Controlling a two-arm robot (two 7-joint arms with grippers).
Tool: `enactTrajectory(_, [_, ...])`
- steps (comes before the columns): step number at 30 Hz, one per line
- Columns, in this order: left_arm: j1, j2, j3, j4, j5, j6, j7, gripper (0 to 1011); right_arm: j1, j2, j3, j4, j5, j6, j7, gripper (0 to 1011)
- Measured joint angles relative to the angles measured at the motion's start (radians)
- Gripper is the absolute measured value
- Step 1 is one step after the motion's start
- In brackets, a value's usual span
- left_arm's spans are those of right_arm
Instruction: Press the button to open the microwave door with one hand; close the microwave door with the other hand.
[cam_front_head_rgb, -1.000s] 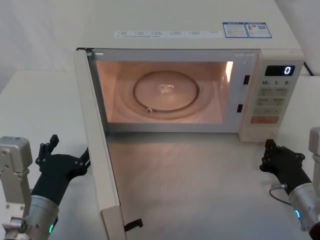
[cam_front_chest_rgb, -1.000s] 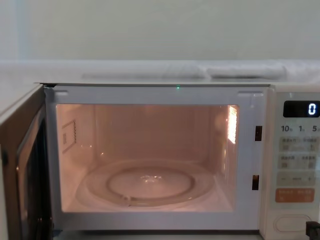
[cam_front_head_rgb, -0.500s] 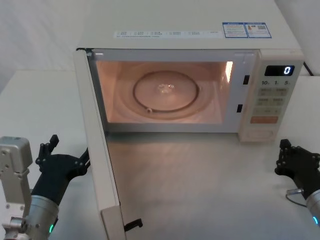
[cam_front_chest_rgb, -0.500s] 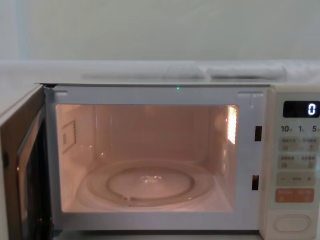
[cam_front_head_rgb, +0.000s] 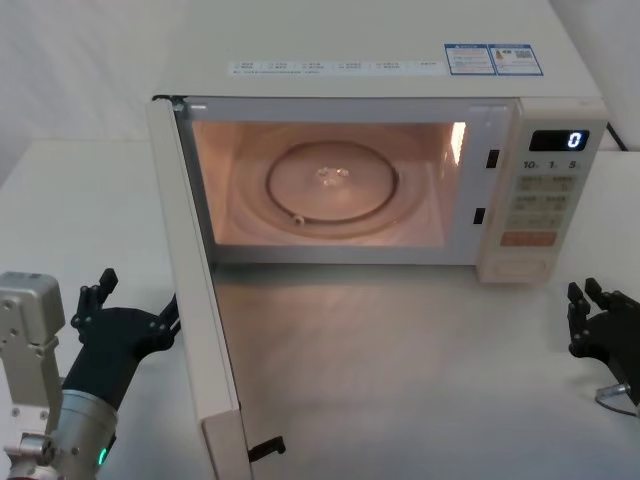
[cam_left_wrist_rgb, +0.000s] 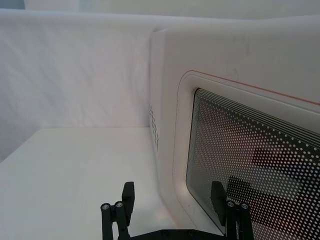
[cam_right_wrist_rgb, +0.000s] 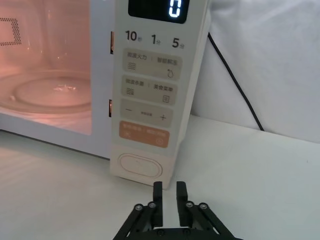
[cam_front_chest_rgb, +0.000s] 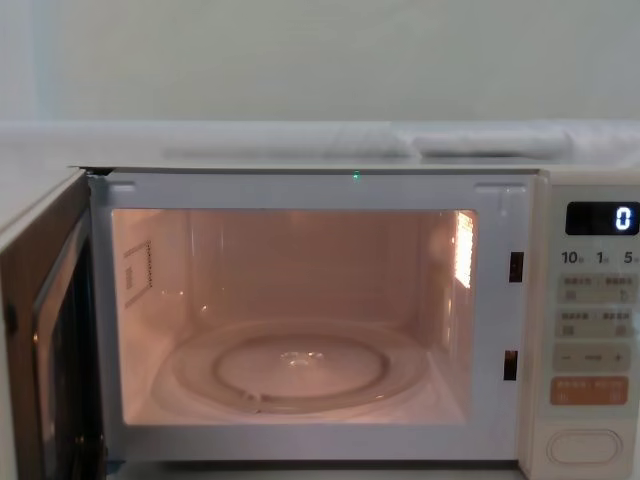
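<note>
The microwave door (cam_front_head_rgb: 196, 290) stands swung wide open toward me on the left, and the lit cavity shows the glass turntable (cam_front_head_rgb: 332, 182). The door's mesh window (cam_left_wrist_rgb: 250, 165) fills the right side of the left wrist view. My left gripper (cam_front_head_rgb: 138, 300) hangs open just left of the door's outer face, one finger (cam_left_wrist_rgb: 218, 196) close to the window, not touching. The cream pill-shaped button (cam_right_wrist_rgb: 142, 166) sits at the bottom of the control panel (cam_front_head_rgb: 540, 200). My right gripper (cam_right_wrist_rgb: 169, 195) is open and empty, low on the table to the right of and nearer than the button (cam_front_head_rgb: 527, 268).
The microwave body (cam_front_head_rgb: 380, 60) takes up the back of the white table (cam_front_head_rgb: 400, 360). A black power cord (cam_right_wrist_rgb: 235, 85) runs down behind the microwave's right side. Open tabletop lies in front of the cavity, between the door and the right gripper.
My right gripper has drawn back from the control panel, to the right and toward me. The left gripper and the open door have stayed still.
</note>
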Motion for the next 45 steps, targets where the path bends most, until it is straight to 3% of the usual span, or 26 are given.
enactTrajectory(5, [0.0,0.0,0.0,0.0,0.0,0.0,0.0,1001,0.002,0.01,0.003,0.01,0.01,-0.01,0.012,284])
enactTrajectory(11, [0.0,0.0,0.0,0.0,0.0,0.0,0.0,1001,0.007,0.017,0.001,0.021,0.016,-0.017,0.017,533])
enactTrajectory(27, [0.0,0.0,0.0,0.0,0.0,0.0,0.0,1001,0.008,0.021,0.004,0.032,0.025,-0.024,0.017,991])
enactTrajectory(45, [0.0,0.0,0.0,0.0,0.0,0.0,0.0,1001,0.008,0.02,0.004,0.031,0.025,-0.023,0.015,1002])
